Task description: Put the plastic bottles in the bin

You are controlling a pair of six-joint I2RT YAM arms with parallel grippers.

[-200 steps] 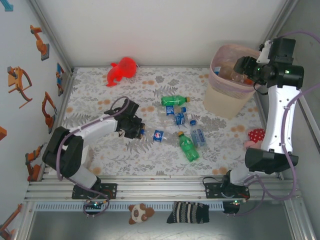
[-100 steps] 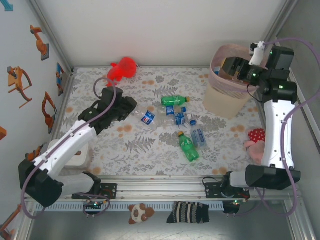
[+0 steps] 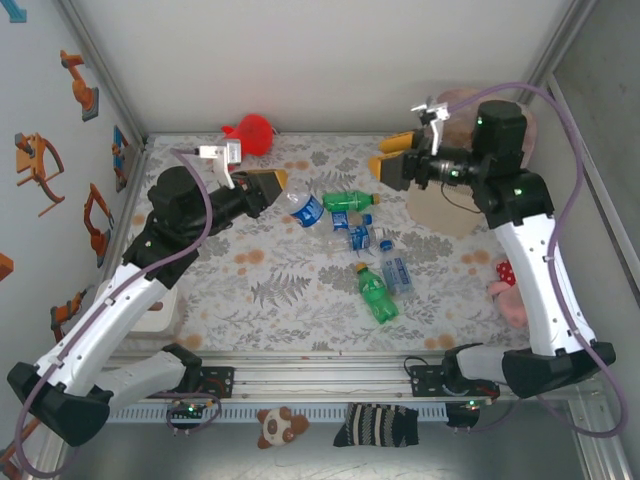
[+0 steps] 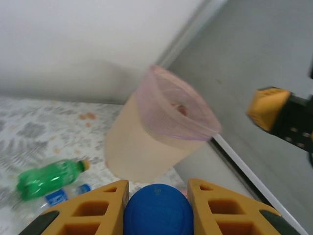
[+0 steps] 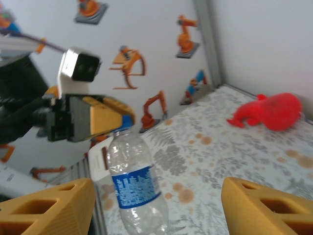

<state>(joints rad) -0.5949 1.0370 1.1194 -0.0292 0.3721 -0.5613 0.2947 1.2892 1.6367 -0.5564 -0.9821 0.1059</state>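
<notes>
Clear bottle [image 3: 304, 208], blue label, is clamped by its blue cap [image 4: 157, 214] in left tool [image 3: 280, 190], above desk [image 3: 250, 290], well apart from bin [image 4: 142, 147]. Right tool [image 3: 392, 158] is spread wide, empty. Bottle is best carried over bin rim before release. Label print is unreadable

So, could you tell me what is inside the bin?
Inside the bin a blurred reddish spot shows; its wall hides the rest, and overhead the right arm largely covers its opening.
</notes>
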